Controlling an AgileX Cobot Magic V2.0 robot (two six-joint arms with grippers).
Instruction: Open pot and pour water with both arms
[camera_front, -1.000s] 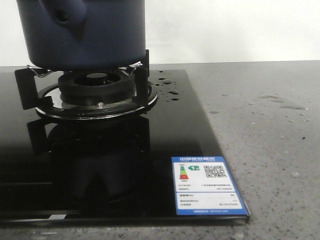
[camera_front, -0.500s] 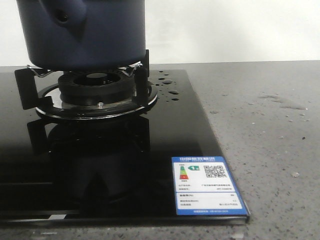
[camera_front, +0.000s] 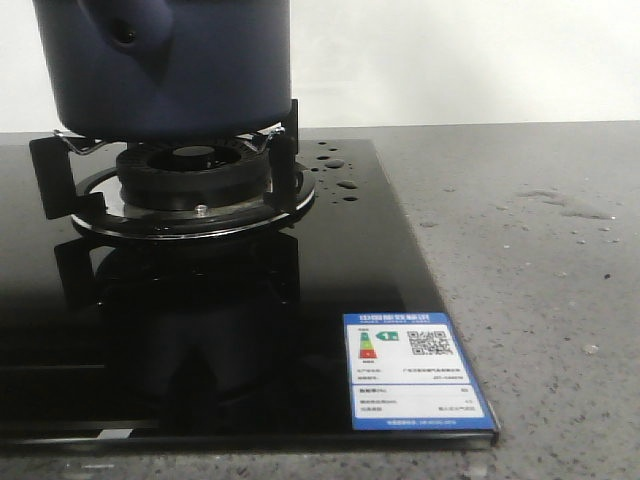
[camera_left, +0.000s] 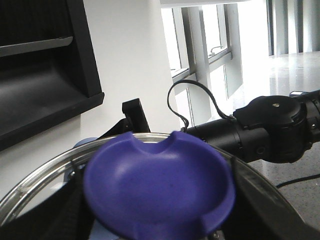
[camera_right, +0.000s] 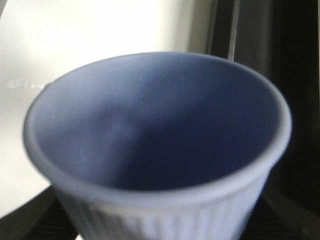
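Up on the burner (camera_front: 190, 185) at the table's (camera_front: 560, 300) left sat the pot (camera_front: 165, 65), looking heavy and stiff; I'd grab its stubby holed handle (camera_front: 130, 30). Couldn't tell either pincer's state, though a ribbed cup (camera_right: 160, 150) filled the right wrist view.

I see a plain white wall (camera_front: 460, 60) behind a speckled grey stone countertop (camera_front: 540, 260) with a glossy black glass hob panel (camera_front: 230, 330) set in it. My left wrist view shows tall bright windows (camera_left: 200, 45) and a dark slanted hood (camera_left: 40, 65).
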